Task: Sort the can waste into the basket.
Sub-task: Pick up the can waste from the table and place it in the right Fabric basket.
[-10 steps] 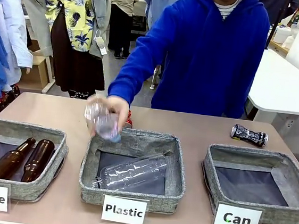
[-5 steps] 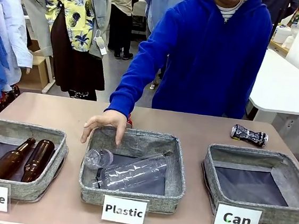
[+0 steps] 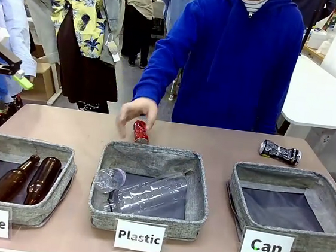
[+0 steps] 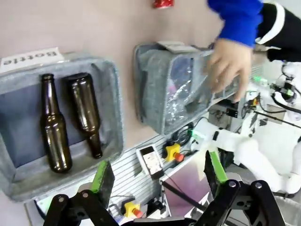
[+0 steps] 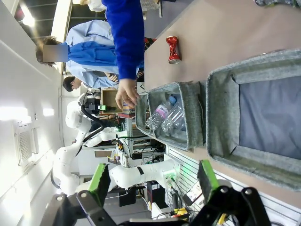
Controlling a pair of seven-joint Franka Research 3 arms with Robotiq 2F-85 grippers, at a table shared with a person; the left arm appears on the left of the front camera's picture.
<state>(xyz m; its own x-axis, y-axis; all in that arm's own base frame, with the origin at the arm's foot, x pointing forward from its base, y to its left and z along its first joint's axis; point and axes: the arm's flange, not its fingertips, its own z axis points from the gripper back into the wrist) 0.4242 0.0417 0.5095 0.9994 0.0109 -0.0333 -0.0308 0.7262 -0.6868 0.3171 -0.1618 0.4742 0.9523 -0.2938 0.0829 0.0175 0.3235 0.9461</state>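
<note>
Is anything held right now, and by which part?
The left pincer and right pincer are open, empty. The person's hand is by the red can; a grip cannot be told.

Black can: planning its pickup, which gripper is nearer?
Right. The right gripper faces the Can basket, near the black can; the left gripper faces the Bottle basket.

Red can (image 3: 140, 131), person's hand (image 3: 136, 110) just beside
</note>
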